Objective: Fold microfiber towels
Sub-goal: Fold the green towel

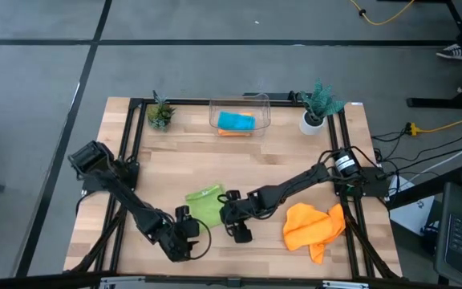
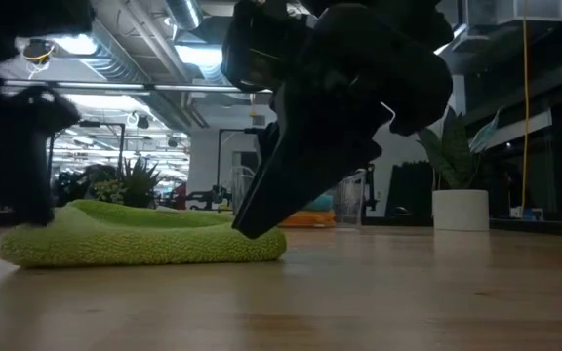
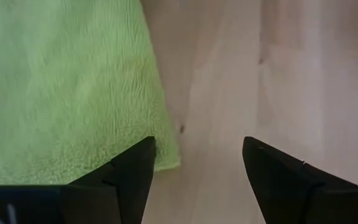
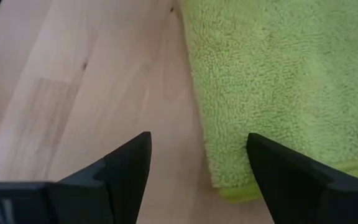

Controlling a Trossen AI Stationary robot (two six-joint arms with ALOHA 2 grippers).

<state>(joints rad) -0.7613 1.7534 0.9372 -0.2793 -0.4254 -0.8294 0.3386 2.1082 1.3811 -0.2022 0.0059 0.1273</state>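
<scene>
A lime green microfiber towel (image 1: 206,204) lies flat on the wooden table, near its front edge. My left gripper (image 3: 197,146) is open and low over the towel's near left corner (image 3: 166,163), one finger over the cloth's edge and the other over bare wood. My right gripper (image 4: 197,140) is open at the near right corner (image 4: 229,186), slanting down, with its fingertip close to the towel's end (image 2: 279,246) in the low view. An orange towel (image 1: 314,227) lies crumpled at the front right. A teal-blue towel (image 1: 236,121) sits in the bin.
A clear plastic bin (image 1: 261,108) stands at the far middle of the table, with a small potted plant (image 1: 160,114) to its left and another (image 1: 318,106) to its right. Bare wood lies between the bin and the green towel. A black frame (image 1: 131,136) borders the tabletop.
</scene>
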